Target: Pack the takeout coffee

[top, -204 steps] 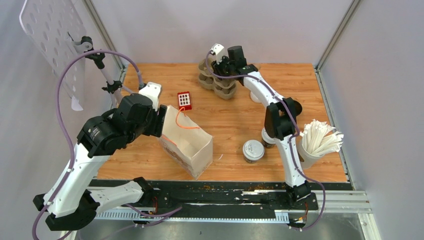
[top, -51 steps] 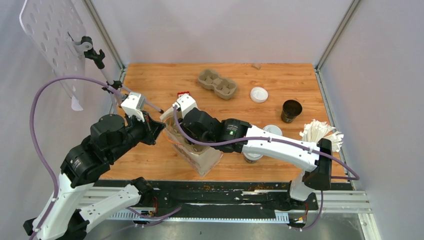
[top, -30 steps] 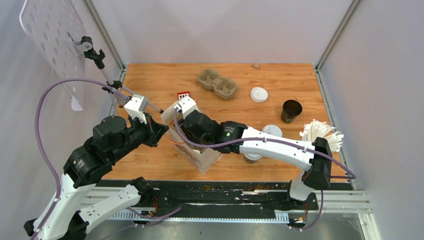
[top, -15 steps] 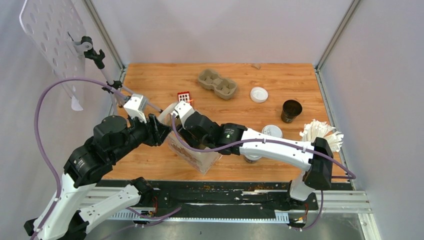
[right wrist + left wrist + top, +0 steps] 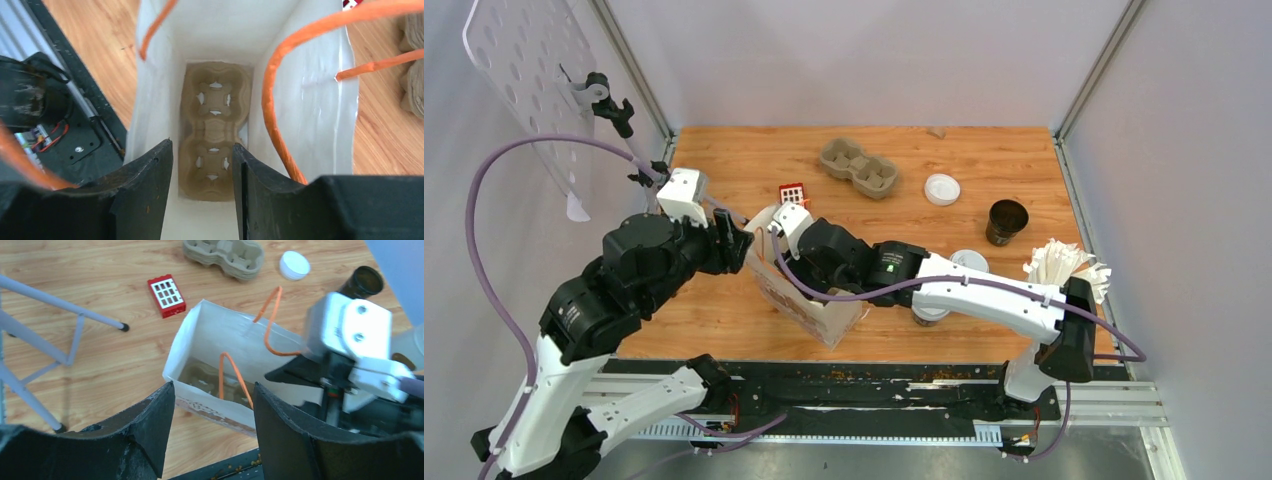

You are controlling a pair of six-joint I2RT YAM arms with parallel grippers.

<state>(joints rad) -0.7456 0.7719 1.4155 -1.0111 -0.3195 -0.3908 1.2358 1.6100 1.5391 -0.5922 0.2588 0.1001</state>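
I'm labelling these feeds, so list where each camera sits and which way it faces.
Top external: above and behind the bases, looking down on the wooden table; left arm and right arm show.
Left wrist: on that arm, angled down at the open paper bag; the left hand frames the view.
Right wrist: over the bag, facing straight down at the pulp cup tray inside; the right hand shows.
Shared: top and left wrist both show the bag, red block and white lid.
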